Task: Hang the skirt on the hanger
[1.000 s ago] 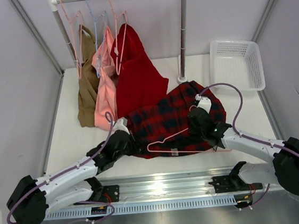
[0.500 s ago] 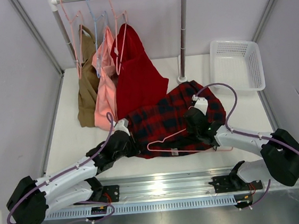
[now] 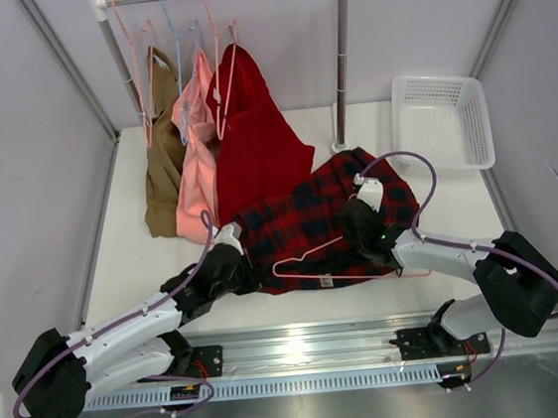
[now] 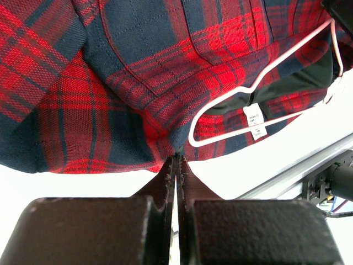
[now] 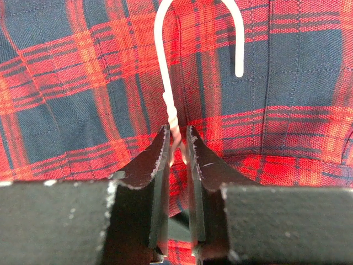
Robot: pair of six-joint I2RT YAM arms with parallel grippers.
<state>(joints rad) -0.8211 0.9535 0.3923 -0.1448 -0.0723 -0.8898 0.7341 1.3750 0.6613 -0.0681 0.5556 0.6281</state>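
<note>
- Skirt (image 3: 309, 211) lies spread flat on the white table (image 3: 124, 255), front centre, between the two arms.
- Its far edge lies near the foot of the clothes rack (image 3: 342, 63).
- Hanger (image 3: 314, 256) lies on top of the skirt's near half. The long bar runs along the hem, and one end pokes past the fabric onto the table near the right arm.
- Left gripper (image 3: 249, 270) is at the skirt's near-left edge.
- Left wrist view: left gripper (image 4: 175, 160) is clenched, with a small fold of the skirt (image 4: 138, 83) hem pinched at its tips.
- Same view: one corner of the hanger (image 4: 189, 132) sits on the plaid just past the pinch. A white label (image 4: 253, 118) is beside the bar.
- Right gripper (image 3: 354, 241) is over the middle of the skirt, at the hanger's neck.
- Right wrist view: right gripper (image 5: 176, 130) is clamped on the twisted wire neck just under the hook. The hanger (image 5: 238, 55) hook curves away from the fingers, flat against the skirt (image 5: 66, 83).
- The rack holds tan, salmon-pink and plain red garments (image 3: 252, 142) at the back left.
- A white basket (image 3: 439, 117) sits at the back right, close beside the skirt.
</note>
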